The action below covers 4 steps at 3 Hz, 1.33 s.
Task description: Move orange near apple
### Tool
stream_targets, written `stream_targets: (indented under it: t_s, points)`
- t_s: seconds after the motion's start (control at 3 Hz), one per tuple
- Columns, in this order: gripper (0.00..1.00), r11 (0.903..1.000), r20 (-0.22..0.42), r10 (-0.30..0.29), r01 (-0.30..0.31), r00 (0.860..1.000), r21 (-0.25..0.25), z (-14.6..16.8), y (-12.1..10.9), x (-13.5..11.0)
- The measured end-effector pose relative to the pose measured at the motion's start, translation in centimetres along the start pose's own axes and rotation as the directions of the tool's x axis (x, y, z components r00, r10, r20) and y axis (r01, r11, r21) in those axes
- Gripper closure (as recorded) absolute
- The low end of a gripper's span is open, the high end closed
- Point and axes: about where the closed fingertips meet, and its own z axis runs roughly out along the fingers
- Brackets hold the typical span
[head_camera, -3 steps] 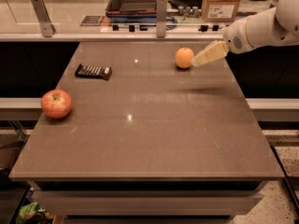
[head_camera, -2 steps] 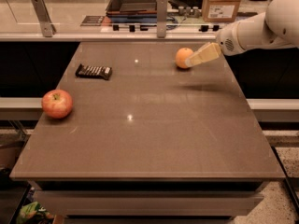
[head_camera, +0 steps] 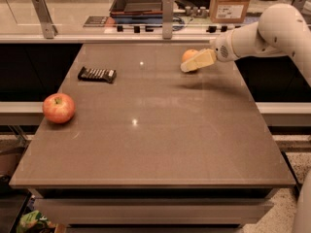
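Observation:
The orange (head_camera: 189, 55) sits on the table at the far right of centre, near the back edge. My gripper (head_camera: 187, 63) reaches in from the right on the white arm (head_camera: 262, 33) and is right at the orange, covering its lower front. The red apple (head_camera: 59, 108), with yellowish patches and a short stem, rests near the table's left edge, far from the orange.
A dark flat packet (head_camera: 97, 74) lies at the back left of the brown table (head_camera: 155, 149). Behind the table runs a counter with a glass rail on posts (head_camera: 167, 11), a dark tray (head_camera: 138, 1) and a cardboard box (head_camera: 232, 3).
My gripper has moved left and slightly down until it overlaps the orange. The orange, the apple and the packet have not moved.

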Motion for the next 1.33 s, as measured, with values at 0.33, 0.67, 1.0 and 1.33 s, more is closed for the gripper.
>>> stream_targets:
  t_s: [0.33, 0.67, 1.0, 1.33]
  points:
    - [0.00, 0.9998, 0.008, 0.013, -0.013, 1.000, -0.017, 1.6, 0.4, 0.1]
    - [0.00, 0.9992, 0.017, 0.026, -0.025, 1.000, -0.031, 3.2, 0.8, 0.6]
    - [0.18, 0.9991, 0.016, 0.025, -0.025, 1.000, -0.036, 3.5, 1.0, 0.6]
    - [0.42, 0.9989, 0.014, 0.025, -0.025, 1.000, -0.041, 3.8, 1.1, 0.6]
